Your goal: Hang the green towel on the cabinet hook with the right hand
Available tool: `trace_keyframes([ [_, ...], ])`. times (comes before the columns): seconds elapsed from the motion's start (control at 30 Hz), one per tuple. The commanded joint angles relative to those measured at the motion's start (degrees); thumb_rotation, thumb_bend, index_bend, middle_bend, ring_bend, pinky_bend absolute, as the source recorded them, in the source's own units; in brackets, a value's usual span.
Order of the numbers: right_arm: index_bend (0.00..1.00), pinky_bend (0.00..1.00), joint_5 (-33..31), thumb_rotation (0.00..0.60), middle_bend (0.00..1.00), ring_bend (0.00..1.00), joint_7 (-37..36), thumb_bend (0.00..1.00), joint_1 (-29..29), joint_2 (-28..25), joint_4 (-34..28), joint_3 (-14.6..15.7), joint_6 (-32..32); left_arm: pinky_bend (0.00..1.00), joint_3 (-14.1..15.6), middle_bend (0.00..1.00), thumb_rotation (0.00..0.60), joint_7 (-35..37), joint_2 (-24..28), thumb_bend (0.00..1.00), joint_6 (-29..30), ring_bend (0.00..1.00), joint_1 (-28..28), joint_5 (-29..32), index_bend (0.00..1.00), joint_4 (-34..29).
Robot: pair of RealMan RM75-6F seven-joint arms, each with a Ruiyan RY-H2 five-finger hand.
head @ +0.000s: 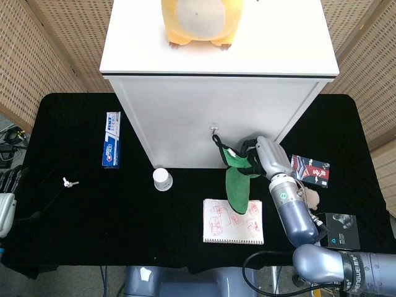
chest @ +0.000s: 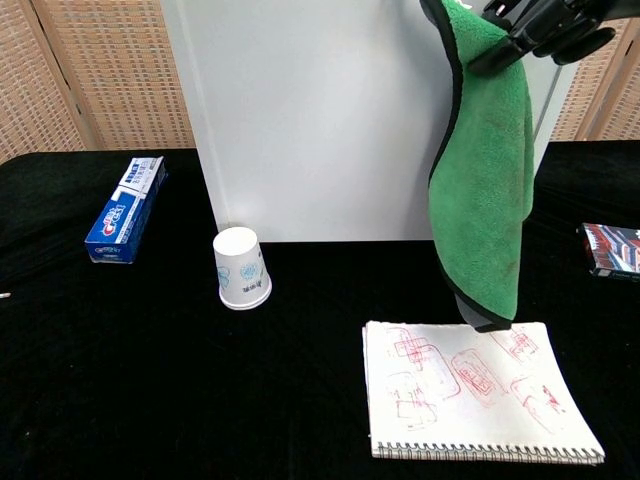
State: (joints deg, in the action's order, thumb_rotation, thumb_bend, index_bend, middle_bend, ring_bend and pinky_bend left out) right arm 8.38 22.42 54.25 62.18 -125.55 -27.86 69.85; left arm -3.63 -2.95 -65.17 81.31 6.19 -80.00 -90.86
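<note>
Soft and limp, the green towel (chest: 484, 180) drapes from the right hand (head: 265, 156), whose fingers pinch its top edge beside the cabinet hook (head: 214, 130).

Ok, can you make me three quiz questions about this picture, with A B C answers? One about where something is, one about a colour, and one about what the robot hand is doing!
1. Where is the paper cup?
A. On top of the cabinet
B. On the black table, by the cabinet's front corner
C. On the notebook

2. What colour are the drawings on the notebook?
A. Red
B. Blue
C. Green

3. What is the right hand doing?
A. Resting flat on the table
B. Holding the toothpaste box
C. Holding the green towel up in the air

Answers:
1. B: the cup stands on the table beside the white cabinet.
2. A: the sketches on the white page are red.
3. C: the green towel hangs from the hand, its lower end above the notebook, near the cabinet hook.
</note>
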Motion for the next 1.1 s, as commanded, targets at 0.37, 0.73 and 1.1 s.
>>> trace_keyframes([
  [0.37,0.92,1.0,-1.0,0.6,1.0,1.0,1.7,0.9,2.5,1.3,-0.5,0.3,3.2,0.0,0.0,0.0,0.6,0.4,0.1,0.0,-0.3,0.0,0.1,0.1,0.0,0.2],
  [0.73,0.92,1.0,-2.3,0.6,1.0,1.0,6.7,0.9,5.0,2.9,0.0,2.4,6.3,0.0,0.0,0.0,0.6,0.6,0.2,0.0,-0.1,0.0,0.0,0.0,0.0,0.1],
  [1.1,0.59,1.0,-0.9,0.6,1.0,1.0,7.4,0.12,4.9,3.9,-0.3,3.1,7.7,0.0,-0.1,0.0,0.6,0.7,0.4,0.0,-0.2,0.0,0.0,0.1,0.0,0.0],
])
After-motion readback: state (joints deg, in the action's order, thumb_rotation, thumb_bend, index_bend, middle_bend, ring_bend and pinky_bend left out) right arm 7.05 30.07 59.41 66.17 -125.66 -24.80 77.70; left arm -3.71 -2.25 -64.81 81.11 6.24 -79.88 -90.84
